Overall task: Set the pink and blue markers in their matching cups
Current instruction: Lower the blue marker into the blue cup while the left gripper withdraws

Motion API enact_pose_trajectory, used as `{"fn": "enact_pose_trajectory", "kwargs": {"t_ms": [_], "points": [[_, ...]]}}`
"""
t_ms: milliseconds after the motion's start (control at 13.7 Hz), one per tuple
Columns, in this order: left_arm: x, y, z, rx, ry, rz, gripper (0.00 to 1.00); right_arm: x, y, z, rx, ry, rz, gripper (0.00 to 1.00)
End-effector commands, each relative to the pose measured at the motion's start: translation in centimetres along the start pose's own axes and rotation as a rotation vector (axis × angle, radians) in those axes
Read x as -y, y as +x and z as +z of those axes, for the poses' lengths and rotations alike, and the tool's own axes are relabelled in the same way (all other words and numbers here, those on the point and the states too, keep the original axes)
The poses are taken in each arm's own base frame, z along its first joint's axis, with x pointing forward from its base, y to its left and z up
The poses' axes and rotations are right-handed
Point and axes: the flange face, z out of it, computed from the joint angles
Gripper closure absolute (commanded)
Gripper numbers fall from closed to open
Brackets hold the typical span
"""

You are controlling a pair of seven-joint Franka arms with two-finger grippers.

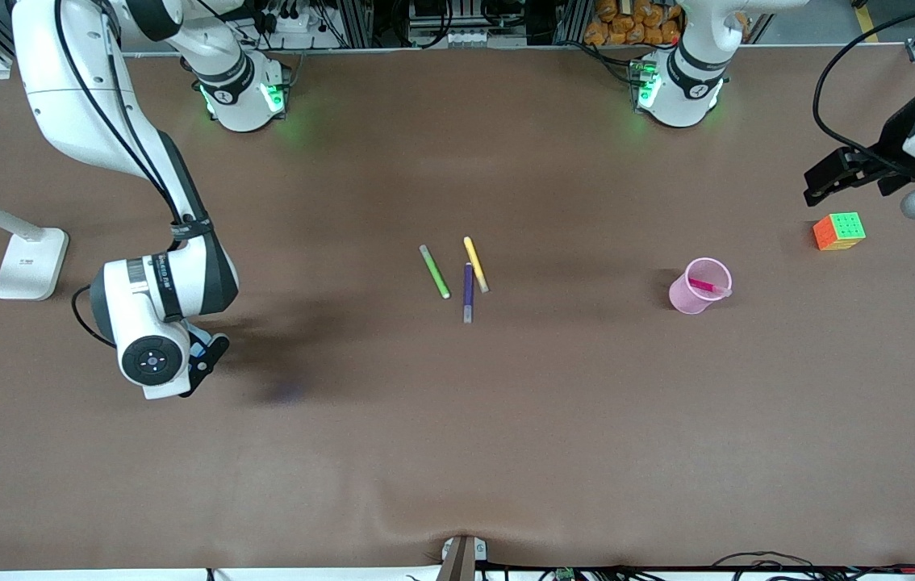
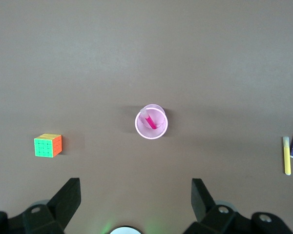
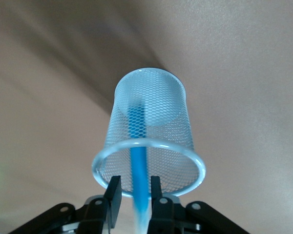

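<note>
I can't read any text with confidence. The right arm (image 1: 159, 298) carries a dark band with lettering near its wrist, too small for me to make out. The white lamp base (image 1: 30, 262) bears a tiny illegible mark.

On my worktop (image 1: 457, 452) three markers (image 1: 467, 292) lie close together near the middle. Toward the left arm's end I see a cup (image 1: 698, 286) with a marker (image 1: 708, 286) standing in it, and farther toward that end a puzzle cube (image 1: 838, 231), slightly farther from the front camera.
</note>
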Motion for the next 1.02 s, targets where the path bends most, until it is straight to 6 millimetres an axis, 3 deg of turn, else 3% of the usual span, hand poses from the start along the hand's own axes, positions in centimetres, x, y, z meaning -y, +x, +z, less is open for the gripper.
{"fn": "enact_pose_trajectory", "kwargs": {"t_ms": [0,146,511,657,803,949], "points": [[-0.3,-1.5,-0.3,0.006,-0.01,0.028,0.0,0.1,0.2,0.1,-0.01,0.009,0.012,0.65],[-0.4,-2.2,-0.6,-0.001,-0.013,0.04,0.0,0.0,0.2,0.0,-0.011,0.008,0.015,0.63],[-0.8,-1.7,-0.5,-0.013,-0.013,0.045,0.0,-0.3,-0.3,-1.5,-0.026,-0.012,0.021,0.57],[-0.9,-1.8,-0.7,-0.015,-0.015,0.048,0.0,-0.5,-0.6,-3.6,-0.045,-0.035,0.027,0.51],[-0.9,-2.0,-1.0,-0.019,-0.019,0.048,0.0,-0.9,-1.2,-5.7,-0.076,-0.061,0.042,0.38],[-0.9,-2.2,-1.0,-0.018,-0.018,0.052,0.0,-1.2,-2.8,-8.9,-0.123,-0.1,0.066,0.32]]}}
